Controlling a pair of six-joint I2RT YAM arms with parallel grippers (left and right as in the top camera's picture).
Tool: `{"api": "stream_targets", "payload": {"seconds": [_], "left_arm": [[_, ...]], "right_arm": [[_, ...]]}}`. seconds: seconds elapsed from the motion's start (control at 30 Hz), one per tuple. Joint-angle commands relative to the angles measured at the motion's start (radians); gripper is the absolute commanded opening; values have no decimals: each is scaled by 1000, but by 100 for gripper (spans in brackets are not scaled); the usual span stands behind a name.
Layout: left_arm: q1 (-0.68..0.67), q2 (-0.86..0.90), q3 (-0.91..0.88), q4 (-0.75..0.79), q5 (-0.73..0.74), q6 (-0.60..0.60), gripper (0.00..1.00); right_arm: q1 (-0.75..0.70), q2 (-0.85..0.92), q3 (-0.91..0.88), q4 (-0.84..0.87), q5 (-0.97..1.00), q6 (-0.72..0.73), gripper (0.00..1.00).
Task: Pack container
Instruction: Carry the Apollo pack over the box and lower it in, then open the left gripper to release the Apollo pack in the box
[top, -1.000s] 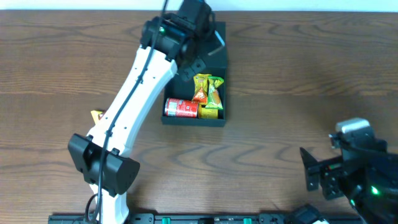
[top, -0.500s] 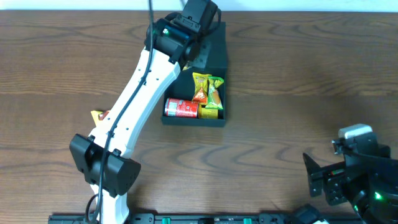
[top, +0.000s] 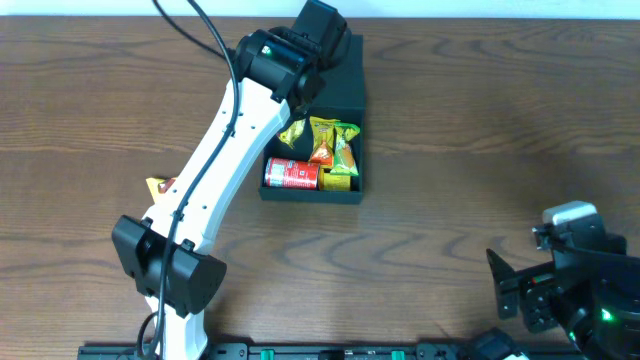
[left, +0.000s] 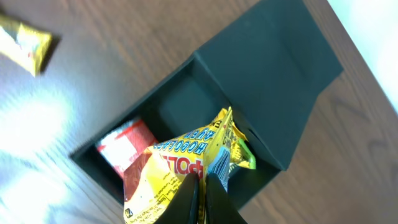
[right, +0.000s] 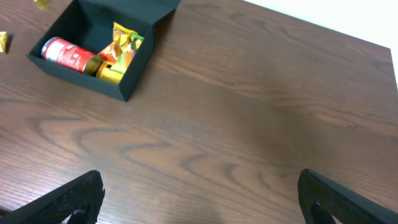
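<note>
Yellow packet (left: 180, 165) emerged over container (top: 350, 95), pinched by half-hidden left end effector (left: 200, 186).

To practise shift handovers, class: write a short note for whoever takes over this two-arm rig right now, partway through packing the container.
Left claw: shut on a yellow snack packet, held over the open container.
Right claw: open, holding nothing, far from the container.
Done: red can and orange-green packets lie in the container; lid flap open.
Left: release the held packet, probably fetch the other yellow packet lying on the table outside the container, then close the lid.
</note>
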Motion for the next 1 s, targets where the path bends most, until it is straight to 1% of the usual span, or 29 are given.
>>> {"api": "stream_targets", "payload": {"seconds": [0.0,0.07,0.17,0.47,0.8,0.87,0.97], "left_arm": [[0,6,1,-32,4,-219,6],[-3,11,0,-43,-43,-279,6],[-15,36,0,-43,-134,-322,6],[-27,216,0,-61,-142,-322,6],[-27,276,0,-16,-179,-318,6],[-27,280,0,-2,-188,-301,6],[-27,281,1,31,-202,-231,6]], "right_arm": [[-5,1,10,-4,-24,-8,99],[-5,1,10,-4,-25,-8,99],[-5,1,10,-4,-25,-8,99],[-5,1,10,-5,-25,-8,99],[-5,1,10,-13,-25,8,99],[-5,1,10,-16,-25,8,99],[-5,1,10,-18,-25,8,99]]}}
